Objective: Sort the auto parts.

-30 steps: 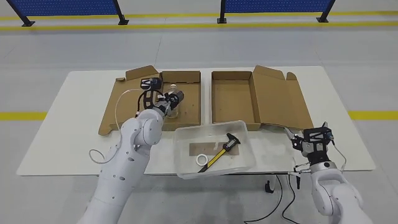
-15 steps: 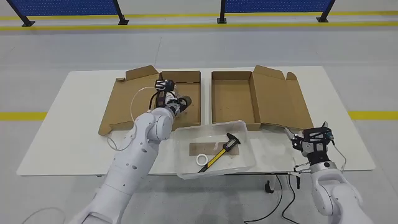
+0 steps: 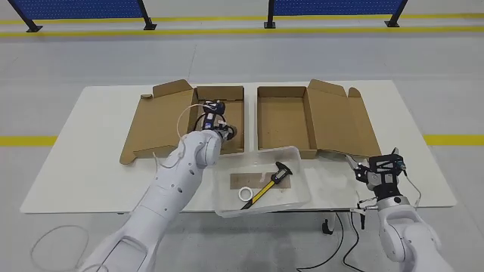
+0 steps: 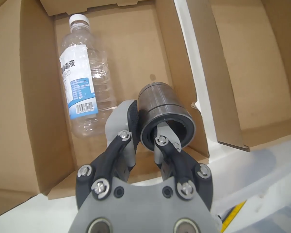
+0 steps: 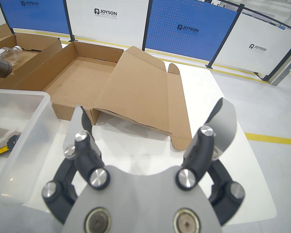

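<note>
Left arm has been travelling sideways over the last second, carrying its load across the left open brown cardboard box (image 3: 227, 93) toward the wall that faces the second box. Right arm has not shifted.

- Left claw (image 4: 148, 122) is clamping a dark grey metal cylinder with a hollow bore (image 4: 162, 105). One finger is pressing on the outside wall and the other is sitting inside the bore.
- The cylinder is hanging over the left box's floor, near the side that borders the right open brown cardboard box (image 3: 283, 125). Whether it is touching the cardboard, I cannot tell.
- A clear plastic bottle with a white cap and a blue-and-white label (image 4: 83, 86) is lying on its side in the same left box, just beside the held cylinder.
- Right claw (image 5: 151, 109) is hovering with its fingers spread wide apart and gripping nothing. It is sitting above the white bench (image 3: 98, 143) near the right box's folded-out flap.
- A clear plastic bin (image 3: 299, 189) is sitting at the bench's near edge between the two arms. It is holding a yellow-and-black caliper (image 3: 266, 185) and a small white ring (image 3: 246, 194), the two lying close together.
</note>
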Tool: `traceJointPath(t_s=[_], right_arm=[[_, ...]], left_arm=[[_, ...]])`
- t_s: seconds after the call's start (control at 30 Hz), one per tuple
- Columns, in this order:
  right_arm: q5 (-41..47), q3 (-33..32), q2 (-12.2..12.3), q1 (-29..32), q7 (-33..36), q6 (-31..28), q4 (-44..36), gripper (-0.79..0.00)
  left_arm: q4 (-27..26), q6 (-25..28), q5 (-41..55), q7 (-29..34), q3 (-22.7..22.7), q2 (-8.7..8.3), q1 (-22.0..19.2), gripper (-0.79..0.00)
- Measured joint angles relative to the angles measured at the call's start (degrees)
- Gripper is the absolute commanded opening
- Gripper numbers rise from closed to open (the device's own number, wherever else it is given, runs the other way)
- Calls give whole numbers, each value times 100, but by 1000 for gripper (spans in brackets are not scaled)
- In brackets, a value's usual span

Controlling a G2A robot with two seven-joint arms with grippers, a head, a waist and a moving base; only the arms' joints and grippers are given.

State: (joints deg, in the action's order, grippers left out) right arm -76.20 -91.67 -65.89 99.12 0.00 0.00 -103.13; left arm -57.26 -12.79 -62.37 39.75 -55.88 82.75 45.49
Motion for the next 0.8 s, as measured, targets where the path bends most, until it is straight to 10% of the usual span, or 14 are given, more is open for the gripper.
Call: traceJointPath(t_s=[0.4, 0.57, 0.8], right_arm=[[0, 0, 0, 0, 0, 0, 0, 0], [0, 0, 0, 0, 0, 0, 0, 0], [0, 0, 0, 0, 0, 0, 0, 0]], left_arm=[[813, -20, 136, -123, 286, 221, -353, -785], [996, -37, 178, -208, 289, 271, -450, -545], [1150, -49, 154, -267, 277, 319, -569, -431]])
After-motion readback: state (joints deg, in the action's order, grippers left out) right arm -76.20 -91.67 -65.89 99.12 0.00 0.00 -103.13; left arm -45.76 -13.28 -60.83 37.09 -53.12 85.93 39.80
